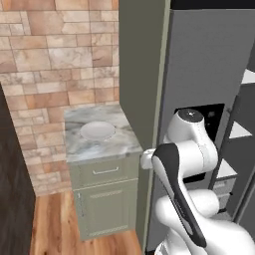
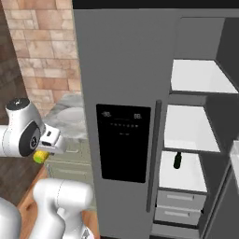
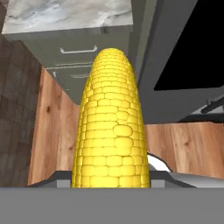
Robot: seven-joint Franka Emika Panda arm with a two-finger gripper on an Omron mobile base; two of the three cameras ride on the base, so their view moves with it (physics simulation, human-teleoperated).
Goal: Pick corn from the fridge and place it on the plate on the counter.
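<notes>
A yellow cob of corn (image 3: 111, 127) runs up the middle of the hand view from between the fingertips. From the right base view its yellow-green end (image 2: 40, 156) pokes out below my gripper (image 2: 45, 150), which is shut on it, left of the grey fridge (image 2: 121, 60) and in front of the sage-green cabinet. The white plate (image 1: 97, 130) lies on the marble counter (image 1: 119, 147), up and to the left of my hand (image 1: 146, 159). Marble top (image 3: 65, 17) and a drawer handle (image 3: 78, 50) sit beyond the corn's tip.
The fridge's right side stands open with white shelves (image 2: 198, 77) and a dark green bottle (image 2: 177, 160) on a lower one. A black dispenser panel (image 2: 123, 142) is on the shut door. A brick wall (image 1: 55, 55) backs the counter, above the wood floor (image 1: 55, 224).
</notes>
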